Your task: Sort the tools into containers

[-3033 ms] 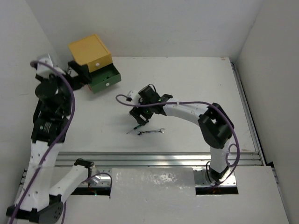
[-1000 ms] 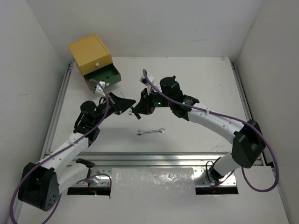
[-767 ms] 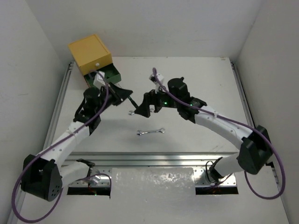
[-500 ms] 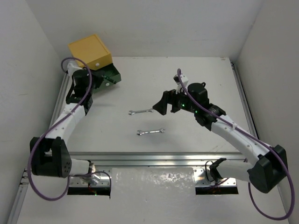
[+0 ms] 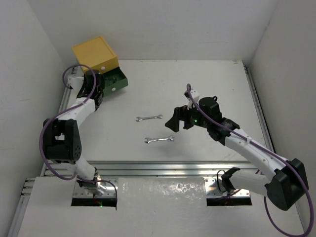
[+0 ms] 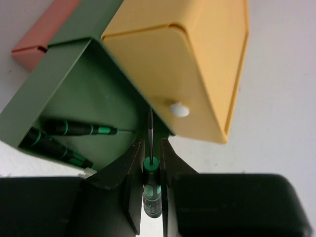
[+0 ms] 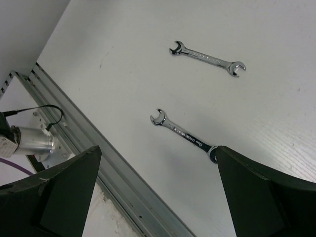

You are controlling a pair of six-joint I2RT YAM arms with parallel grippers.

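- Left tool point(image 6: 150, 150): jaws clamped on the green-handled screwdriver point(image 6: 151, 185), with the shaft pointing forward past the fingertips so it can go in lengthwise.
- Green drawer point(image 6: 74, 84): pulled out just ahead of that tool and already holding two like screwdrivers point(image 6: 79, 129). Sorting appears to be by handle colour.
- Shaft tip lies close to the yellow drawer point(image 6: 197, 59) front; contact cannot be confirmed.
- Right tool point(image 5: 174, 122): jaws wide apart and empty. Two wrenches point(image 7: 207, 58) lie on the surface point(image 7: 98, 59) below it, probably the next pick.

The stack of drawers point(image 5: 96, 57) sits in the far left corner of the bench point(image 5: 207, 84). Its middle drawer point(image 5: 112, 83) stands open, with one screwdriver point(image 6: 79, 129) beside a second screwdriver point(image 6: 54, 147) inside. Mid-bench, the far wrench point(image 5: 149, 118) lies behind the near wrench point(image 5: 159, 140), both left of the right end effector point(image 5: 178, 123).
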